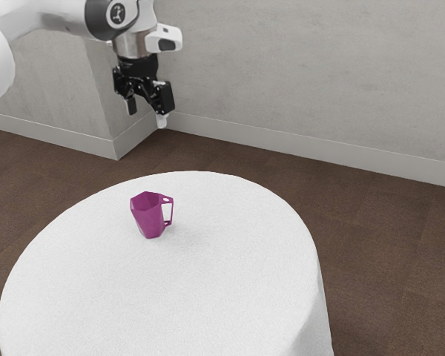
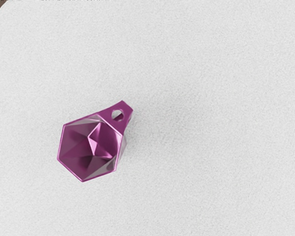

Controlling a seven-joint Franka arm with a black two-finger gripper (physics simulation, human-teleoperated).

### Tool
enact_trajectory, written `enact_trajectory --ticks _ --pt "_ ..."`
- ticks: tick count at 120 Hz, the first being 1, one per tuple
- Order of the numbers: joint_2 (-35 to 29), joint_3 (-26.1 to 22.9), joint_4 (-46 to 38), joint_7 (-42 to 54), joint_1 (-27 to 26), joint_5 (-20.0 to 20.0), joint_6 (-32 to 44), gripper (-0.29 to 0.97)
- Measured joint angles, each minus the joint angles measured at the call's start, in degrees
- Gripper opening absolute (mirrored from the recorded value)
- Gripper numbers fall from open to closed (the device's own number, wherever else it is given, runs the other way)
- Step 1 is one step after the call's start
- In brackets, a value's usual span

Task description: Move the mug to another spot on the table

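A purple faceted mug stands upright on the round white table, toward its far side, with the handle pointing to the exterior view's right. My gripper hangs high above the mug, well clear of it, fingers open and nothing between them. From the wrist view I look straight down into the mug, its handle sticking out to one side, with white tabletop all around it.
A grey wall with a white baseboard runs behind the table, and a wall corner juts out at the exterior view's left. Brown wood floor surrounds the table. White tabletop spreads wide in front of the mug and to its right.
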Motion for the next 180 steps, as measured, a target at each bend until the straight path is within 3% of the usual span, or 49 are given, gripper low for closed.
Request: enact_trajectory --ticks 16,28,55,80,124,180 --pt "0.13 0.11 -2.4 1.17 0.05 -0.09 0.8 0.68" --pt "4.57 2.47 -2.68 3.57 -0.03 -0.54 1.72 0.68" --pt "17.46 4.57 2.39 18.4 2.24 -3.02 8.6 0.68" --pt "24.02 4.49 1.61 32.91 3.0 -6.14 16.03 0.68" --pt "25.08 4.61 -5.87 50.56 3.06 -9.03 24.62 0.68" --pt "25.98 4.65 -9.69 61.95 3.41 -12.03 29.39 0.68"
